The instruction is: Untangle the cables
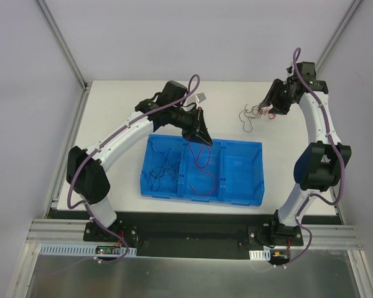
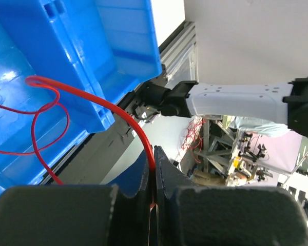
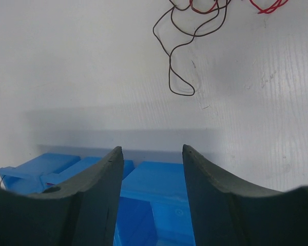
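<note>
My left gripper (image 1: 204,138) hangs over the back edge of the blue tray (image 1: 242,198) and is shut on a red cable (image 1: 203,174) that trails down into the middle compartment. In the left wrist view the fingers (image 2: 167,169) pinch this red cable (image 2: 135,125), which loops over the tray floor. Thin black cables (image 1: 163,164) lie in the left compartment. A tangle of dark and red cables (image 1: 253,114) lies on the table behind the tray. My right gripper (image 1: 265,105) hovers beside it, open and empty. The right wrist view shows the open gripper (image 3: 153,151) and a dark cable loop (image 3: 170,66).
The tray's right compartment (image 1: 242,171) holds nothing. A small pale object (image 1: 202,97) lies on the table behind the left arm. Metal frame posts stand at the table's back corners. The tray also shows under the right gripper in the right wrist view (image 3: 159,187).
</note>
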{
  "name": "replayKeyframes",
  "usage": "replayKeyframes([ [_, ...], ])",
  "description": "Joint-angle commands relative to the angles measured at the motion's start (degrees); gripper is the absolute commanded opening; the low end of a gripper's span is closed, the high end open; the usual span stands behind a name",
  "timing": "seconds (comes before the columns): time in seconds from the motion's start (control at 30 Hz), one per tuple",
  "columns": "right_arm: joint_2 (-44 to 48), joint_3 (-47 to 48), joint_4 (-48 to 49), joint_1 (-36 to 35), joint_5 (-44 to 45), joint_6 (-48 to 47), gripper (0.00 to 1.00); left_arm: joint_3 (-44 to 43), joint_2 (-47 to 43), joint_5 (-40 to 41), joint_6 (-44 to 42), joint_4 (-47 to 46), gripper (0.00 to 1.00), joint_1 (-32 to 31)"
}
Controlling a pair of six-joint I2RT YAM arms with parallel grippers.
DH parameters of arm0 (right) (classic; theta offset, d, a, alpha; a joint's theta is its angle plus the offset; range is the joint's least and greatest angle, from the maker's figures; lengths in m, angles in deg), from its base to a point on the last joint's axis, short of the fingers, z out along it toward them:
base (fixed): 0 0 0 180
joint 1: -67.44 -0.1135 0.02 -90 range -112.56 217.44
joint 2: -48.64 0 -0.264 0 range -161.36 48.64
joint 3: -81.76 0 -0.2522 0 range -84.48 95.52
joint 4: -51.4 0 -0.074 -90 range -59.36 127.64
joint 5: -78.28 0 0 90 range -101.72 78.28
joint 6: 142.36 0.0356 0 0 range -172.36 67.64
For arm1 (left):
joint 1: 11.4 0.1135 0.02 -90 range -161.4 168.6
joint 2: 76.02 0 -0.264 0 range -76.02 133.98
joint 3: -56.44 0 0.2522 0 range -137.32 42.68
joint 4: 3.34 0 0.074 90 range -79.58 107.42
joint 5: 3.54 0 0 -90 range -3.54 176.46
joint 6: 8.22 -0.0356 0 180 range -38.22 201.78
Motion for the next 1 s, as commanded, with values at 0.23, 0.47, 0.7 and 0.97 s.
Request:
replayKeyframes([
  [0.23,2.12,0.09,1.26,1.08,-0.59,1.08,0.52,-9.61,8.15,0.44,-9.76,9.72,0.31,-0.32],
  [0.47,-7.18,8.52,-1.11,1.09,-0.22,2.05,0.52,-14.01,4.81,5.29,-17.85,15.44,0.62,0.04],
  [0.7,-21.16,22.33,-9.98,-0.14,-0.76,-0.58,0.52,-18.84,1.38,9.67,-23.83,20.10,0.67,0.56],
  [0.97,-25.39,20.58,-8.68,-3.57,0.65,-3.31,0.51,-19.29,-2.49,14.16,-27.26,21.24,0.70,1.35],
])
